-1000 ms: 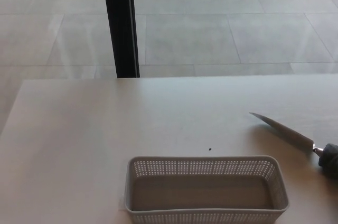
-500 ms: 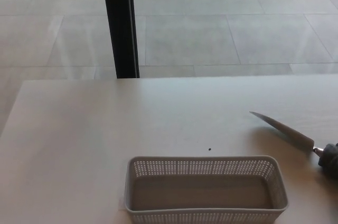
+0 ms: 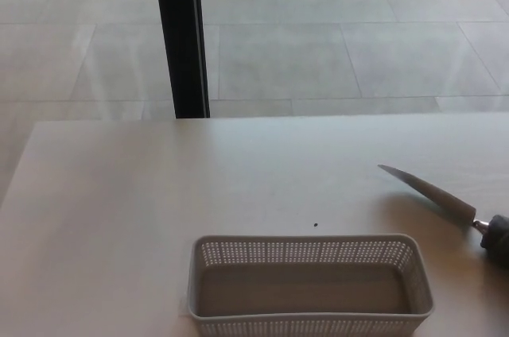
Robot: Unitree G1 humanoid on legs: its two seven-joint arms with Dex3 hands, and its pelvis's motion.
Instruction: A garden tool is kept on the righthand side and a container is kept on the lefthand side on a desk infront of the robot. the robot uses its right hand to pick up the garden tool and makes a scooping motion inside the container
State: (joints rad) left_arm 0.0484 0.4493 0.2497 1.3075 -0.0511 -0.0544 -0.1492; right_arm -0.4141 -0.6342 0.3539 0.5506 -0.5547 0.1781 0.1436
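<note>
Neither hand is seen: no fingers, palm or forearm enter the head view, so how far either is opened, or whether anything is held, cannot be told. With no hand to reference, places are given from the right edge, where the right hand would be expected to come in. Nearest that edge the garden tool (image 3: 445, 203) is found, its dark handle end (image 3: 497, 235) cut off by the edge, so any grip past that point is hidden. The metal blade is run up and to the left from the handle; the long axis is diagonal, with the pointed tip (image 3: 382, 167) aimed at the far-left side of the desk (image 3: 119, 218) and away from the robot. Whether the blade is resting flat or raised cannot be told. Further left and nearer the robot, the container (image 3: 310, 285) is set, a grey perforated basket, well apart from the tool and seen empty. A small dark speck (image 3: 316, 224) is noted on the desk between the two. Progress is judged early: the tool is not over the container, no scooping is shown, and the carry and scoop are left to do.
</note>
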